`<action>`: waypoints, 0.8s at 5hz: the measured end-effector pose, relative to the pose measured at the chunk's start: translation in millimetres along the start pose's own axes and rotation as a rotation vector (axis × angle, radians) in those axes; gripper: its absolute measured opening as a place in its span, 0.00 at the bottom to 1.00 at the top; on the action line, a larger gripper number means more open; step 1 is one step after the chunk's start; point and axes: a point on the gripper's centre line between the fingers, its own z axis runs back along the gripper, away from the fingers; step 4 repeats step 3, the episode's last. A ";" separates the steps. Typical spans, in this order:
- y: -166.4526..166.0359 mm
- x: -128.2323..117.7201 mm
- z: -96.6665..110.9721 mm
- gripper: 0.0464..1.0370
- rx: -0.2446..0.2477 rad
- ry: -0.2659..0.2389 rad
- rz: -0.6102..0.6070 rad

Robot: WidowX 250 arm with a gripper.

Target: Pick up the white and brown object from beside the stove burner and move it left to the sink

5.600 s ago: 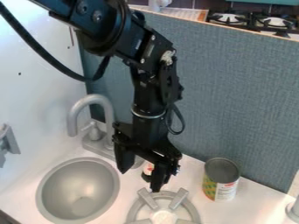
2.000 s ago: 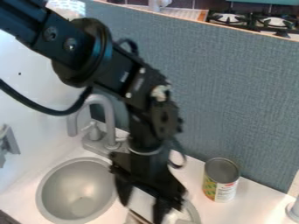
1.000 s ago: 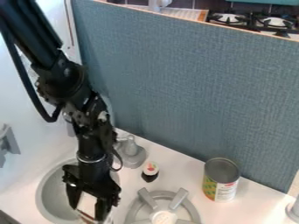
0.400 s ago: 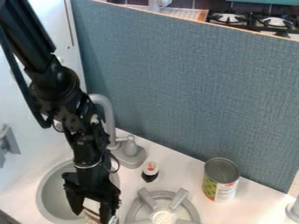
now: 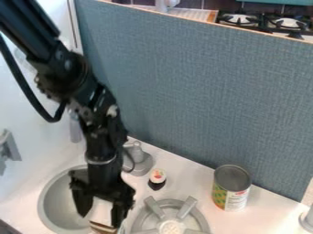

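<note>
At lower left, the black gripper (image 5: 99, 220) grips a white, flat-faced object (image 5: 101, 212) with a brown-striped edge between its fingers, over the smooth, round grey sink (image 5: 46, 204). A cylindrical can (image 5: 231, 188) stands lower right.

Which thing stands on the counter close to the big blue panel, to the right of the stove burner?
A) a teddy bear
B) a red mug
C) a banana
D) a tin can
D: the tin can with a gray top and a colorful label stands on the white counter, close to the blue panel and to the right of the burner.
</note>
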 end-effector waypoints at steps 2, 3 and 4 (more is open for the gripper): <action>-69.8 -26.3 55.9 0.97 -0.045 -0.084 -0.186; -113.3 -36.8 59.1 0.97 -0.109 -0.095 -0.323; -113.3 -36.8 59.1 0.97 -0.109 -0.095 -0.323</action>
